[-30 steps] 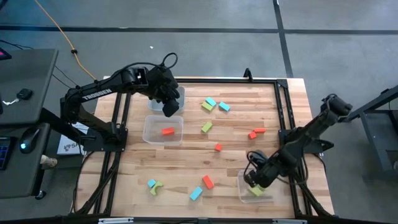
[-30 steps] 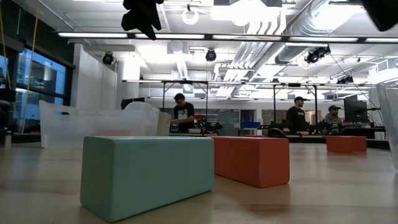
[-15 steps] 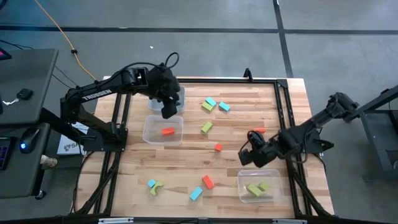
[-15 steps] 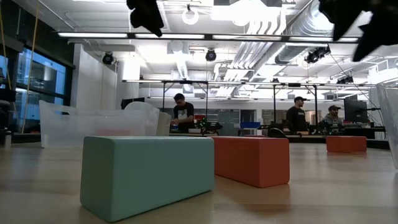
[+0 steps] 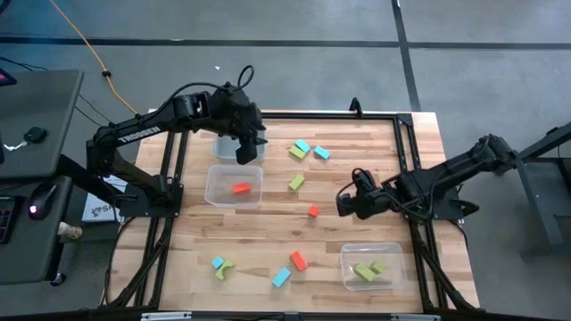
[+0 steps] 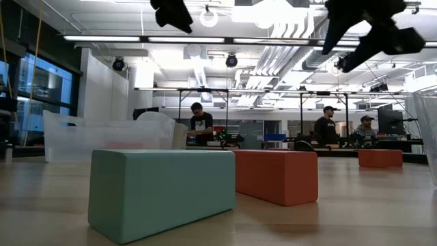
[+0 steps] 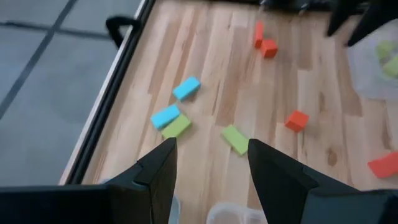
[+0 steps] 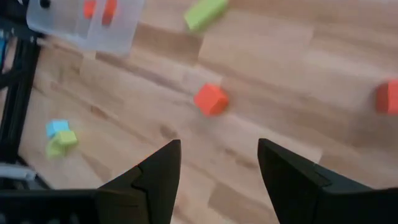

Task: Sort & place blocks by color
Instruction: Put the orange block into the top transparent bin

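The blocks lie scattered on the wooden table: two cyan ones [image 5: 302,146] and a green one [image 5: 296,153] at the far middle, another green [image 5: 296,182], and a red cube [image 5: 313,210]. A cyan block [image 5: 217,262], a green arch [image 5: 226,268], a red block [image 5: 298,260] and a cyan block [image 5: 281,277] lie near the front edge. My left gripper [image 5: 247,153] hangs open over a clear bin [image 5: 223,145] at the far left. My right gripper [image 5: 343,205] hangs open just right of the red cube [image 8: 211,99]. Neither holds anything.
A clear bin [image 5: 214,192] left of centre holds a red block [image 5: 240,188]. Another bin [image 5: 389,254] at the near right holds green blocks [image 5: 364,272]. Two red blocks [image 7: 263,41] lie beyond my right arm. A black frame [image 5: 406,152] runs along the table's edges.
My right gripper has risen from the bin with the green blocks and swung toward the table's middle and far edge, now passing beside the red cube, still open. My left gripper has rolled at the wrist and tipped up over the far-left bin, still open.
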You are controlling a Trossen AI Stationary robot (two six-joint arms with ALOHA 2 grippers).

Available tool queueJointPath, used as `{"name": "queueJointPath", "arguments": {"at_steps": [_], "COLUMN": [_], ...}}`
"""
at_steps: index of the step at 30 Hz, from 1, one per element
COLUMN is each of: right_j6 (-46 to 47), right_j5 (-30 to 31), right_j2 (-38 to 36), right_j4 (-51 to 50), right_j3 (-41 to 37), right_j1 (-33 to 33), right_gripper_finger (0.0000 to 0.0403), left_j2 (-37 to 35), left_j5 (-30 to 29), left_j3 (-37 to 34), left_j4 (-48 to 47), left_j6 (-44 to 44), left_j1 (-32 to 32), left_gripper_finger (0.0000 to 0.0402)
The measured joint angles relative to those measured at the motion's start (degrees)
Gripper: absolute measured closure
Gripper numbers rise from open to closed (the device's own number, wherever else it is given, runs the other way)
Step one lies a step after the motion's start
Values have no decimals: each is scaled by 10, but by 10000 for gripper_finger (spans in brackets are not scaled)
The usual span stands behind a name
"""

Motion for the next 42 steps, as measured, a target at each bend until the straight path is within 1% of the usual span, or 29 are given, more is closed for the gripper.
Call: {"name": "queueJointPath", "arguments": {"at_steps": [3, 9, 16, 19, 25, 28, 33, 37, 42], "right_j6": [-24, -70, -141, -182, -255, -288, -331, -360, -388], "right_j5": [15, 59, 115, 121, 121, 111, 93, 73, 57], "right_j2": [0, -8, -45, -67, -115, -136, -158, -165, -164], "right_j4": [8, 14, 16, 17, 18, 18, 17, 17, 16], "right_j3": [0, 0, 0, 0, 0, 0, 0, 0, 0], "right_j1": [-20, -60, -121, -150, -201, -222, -246, -259, -272], "right_gripper_finger": [199, 199, 199, 199, 199, 199, 199, 198, 199], "left_j2": [0, 0, 15, 31, 66, 84, 104, 121, 146], "left_j5": [19, 20, 20, 20, 23, 38, 38, 38, 38], "left_j3": [0, 0, 0, 0, 0, 0, 3, 27, 77], "left_j4": [26, 80, 125, 131, 151, 167, 199, 201, 203], "left_j6": [22, 31, 27, 27, 10, 4, -24, -29, -33], "left_j1": [1, 0, -17, -26, -51, -62, -71, -71, -73], "left_gripper_finger": [227, 227, 227, 227, 227, 227, 226, 216, 192]}}
